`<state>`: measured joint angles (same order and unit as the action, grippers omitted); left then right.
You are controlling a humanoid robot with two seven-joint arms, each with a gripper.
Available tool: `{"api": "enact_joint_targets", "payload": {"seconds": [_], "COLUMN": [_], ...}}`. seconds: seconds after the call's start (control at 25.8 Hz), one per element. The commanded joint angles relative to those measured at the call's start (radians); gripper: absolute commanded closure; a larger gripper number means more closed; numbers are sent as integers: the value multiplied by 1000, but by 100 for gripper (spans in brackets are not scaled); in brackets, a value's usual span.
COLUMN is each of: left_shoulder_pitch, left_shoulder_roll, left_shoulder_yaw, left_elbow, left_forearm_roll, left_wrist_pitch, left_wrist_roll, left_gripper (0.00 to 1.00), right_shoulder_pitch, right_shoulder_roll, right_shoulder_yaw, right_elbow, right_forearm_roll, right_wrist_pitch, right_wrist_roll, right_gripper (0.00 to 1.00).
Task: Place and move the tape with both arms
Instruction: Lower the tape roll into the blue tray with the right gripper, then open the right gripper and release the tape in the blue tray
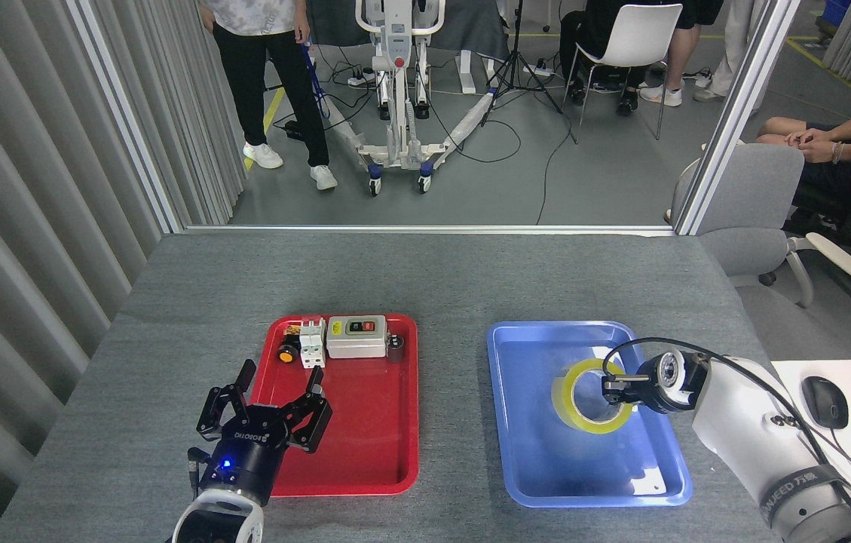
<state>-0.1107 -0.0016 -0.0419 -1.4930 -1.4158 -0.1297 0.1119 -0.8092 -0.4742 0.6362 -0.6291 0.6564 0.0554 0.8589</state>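
Over blue tray (pixel 519 460): R gripper (pixel 611 391) fingers clamped on tape (pixel 589 396), not yet set down | L gripper (pixel 267 411) fingers spread wide, empty, by red tray (pixel 365 467) | handover/move to L side pending

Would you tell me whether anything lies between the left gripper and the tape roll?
Yes: the red tray, its near half bare, and a strip of bare table separate the open left gripper from the tape the right gripper holds over the blue tray.

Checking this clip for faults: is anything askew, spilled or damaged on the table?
Nothing damaged or spilled. The tape sits tilted over the blue tray, only because the right gripper grips its rim. The parts in the red tray sit in a tidy row.
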Motion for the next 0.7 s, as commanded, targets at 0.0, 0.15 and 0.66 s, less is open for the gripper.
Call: {"api": "enact_joint_targets", "payload": {"seconds": [0.0, 0.15, 0.66], "left_shoulder_pitch": [-21, -30, -24], "left_shoulder_roll": [-1, 0, 3], "left_shoulder_yaw": [-1, -1, -1], "left_elbow": [7, 10, 8], "left_forearm_roll": [1, 1, 1], "left_wrist_pitch": [-1, -1, 4], "left_wrist_roll": [-3, -1, -1], "left_gripper": [0, 0, 0], "right_shoulder_pitch": [7, 5, 7], "right_shoulder_roll": [-1, -3, 2], "right_shoulder_yaw": [-1, -1, 0], "right_elbow": [0, 0, -1], "right_forearm_roll": [0, 0, 0], "right_wrist_pitch": [0, 0, 0], "right_wrist_roll": [-12, -15, -17], "right_gripper": [75, 71, 61]}}
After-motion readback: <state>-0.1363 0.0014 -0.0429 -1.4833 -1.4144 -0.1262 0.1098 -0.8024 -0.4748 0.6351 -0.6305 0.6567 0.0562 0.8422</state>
